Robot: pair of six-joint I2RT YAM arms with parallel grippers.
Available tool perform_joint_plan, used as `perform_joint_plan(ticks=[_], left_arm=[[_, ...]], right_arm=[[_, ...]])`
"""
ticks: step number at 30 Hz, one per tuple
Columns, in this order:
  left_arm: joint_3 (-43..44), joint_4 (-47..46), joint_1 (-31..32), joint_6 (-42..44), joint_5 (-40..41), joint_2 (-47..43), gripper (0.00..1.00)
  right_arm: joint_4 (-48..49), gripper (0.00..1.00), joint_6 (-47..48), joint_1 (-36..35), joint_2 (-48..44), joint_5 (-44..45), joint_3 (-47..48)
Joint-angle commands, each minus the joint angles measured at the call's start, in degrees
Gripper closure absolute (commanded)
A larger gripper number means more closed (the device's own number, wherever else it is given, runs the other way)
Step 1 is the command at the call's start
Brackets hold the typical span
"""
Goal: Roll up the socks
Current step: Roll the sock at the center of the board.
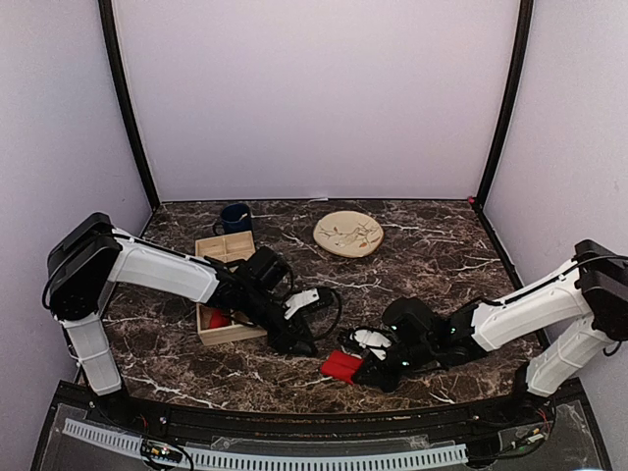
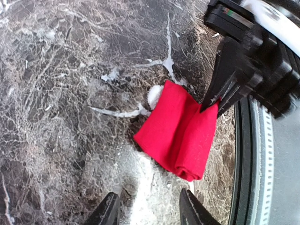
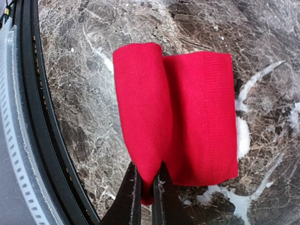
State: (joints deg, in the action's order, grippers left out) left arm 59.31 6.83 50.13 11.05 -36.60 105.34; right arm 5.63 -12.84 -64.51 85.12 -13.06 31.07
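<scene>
While the right tool (image 3: 146,172) pinches the socks (image 3: 197,117) — roll axis along it — the left tool (image 2: 149,200) gapes.

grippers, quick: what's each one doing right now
left gripper: open, holding nothing.
right gripper: closed on the rolled fold of the red sock.

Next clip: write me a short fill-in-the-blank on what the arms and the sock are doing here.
1. The right fingers pinch the sock, whose colour is ___.
2. The left fingers, holding nothing, are not shut but ___.
3. The sock lies on a table patterned like dark ___.
Missing words: red; open; marble.
</scene>
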Motion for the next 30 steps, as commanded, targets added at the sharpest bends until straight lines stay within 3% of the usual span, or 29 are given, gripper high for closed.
perform_joint_plan(ticks=[1,16,30], left_arm=[[-4.7,-11.3,2.6,-2.1,6.0,-4.9,0.54],[-10.5,-20.0,10.5,4.4,17.8,-9.8,0.50],[-10.6,-17.4,16.9,13.2,23.0,-9.5,0.50]], right_arm=[[3.0,1.00,-2.1,2.9,1.1,-8.3,-1.0],[7.4,1.00,-6.8,9.4,5.4,-21.4,-2.7],[13.3,1.00,-12.5,13.9,9.0,-30.4,-4.5]])
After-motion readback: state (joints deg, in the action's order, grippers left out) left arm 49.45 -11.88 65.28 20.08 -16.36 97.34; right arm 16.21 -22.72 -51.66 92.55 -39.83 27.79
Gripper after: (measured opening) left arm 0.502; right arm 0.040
